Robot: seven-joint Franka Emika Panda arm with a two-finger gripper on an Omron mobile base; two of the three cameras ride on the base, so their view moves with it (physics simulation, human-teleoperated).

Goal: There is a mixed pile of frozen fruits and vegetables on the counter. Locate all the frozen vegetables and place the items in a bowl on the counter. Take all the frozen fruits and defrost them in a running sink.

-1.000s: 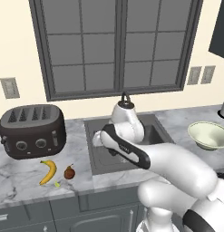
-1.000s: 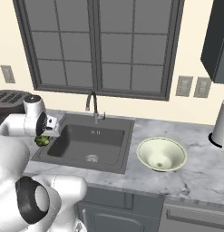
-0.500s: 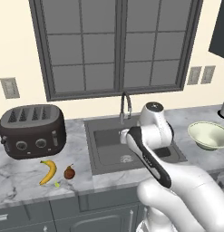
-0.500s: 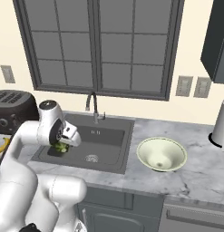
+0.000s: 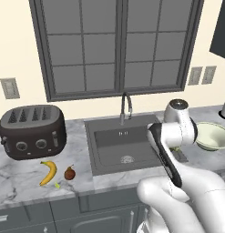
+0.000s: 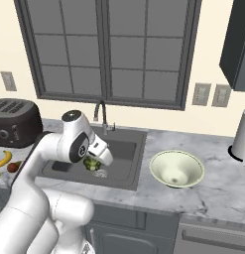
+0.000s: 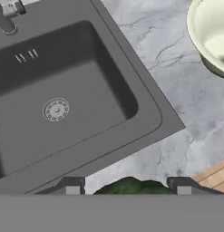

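Note:
My gripper (image 6: pixel 95 159) hangs over the right half of the dark sink (image 6: pixel 125 150), shut on the green broccoli floret (image 6: pixel 90 163). In the hand view the broccoli (image 7: pixel 129 187) sits between the two fingertips (image 7: pixel 72 185), above the marble counter (image 7: pixel 177 90) at the sink's (image 7: pixel 63 104) right rim. The pale green bowl (image 6: pixel 176 169) stands right of the sink, empty, and shows at the hand view's top corner as the bowl (image 7: pixel 212 31). The yellow banana (image 5: pixel 48 172), the brown fruit (image 5: pixel 69 173) and a tiny yellow-green sliver (image 5: pixel 57 185) lie left of the sink (image 5: pixel 123 145).
A dark toaster (image 5: pixel 32 131) stands behind the pile. The arched faucet (image 5: pixel 125 107) rises at the sink's back edge. A white appliance (image 6: pixel 241 134) stands at the far right of the counter. A wooden floor shows past the counter's front edge.
The arm has swung rightward across the sink with the broccoli in its grip, from the basin's left side to its right side near the bowl.

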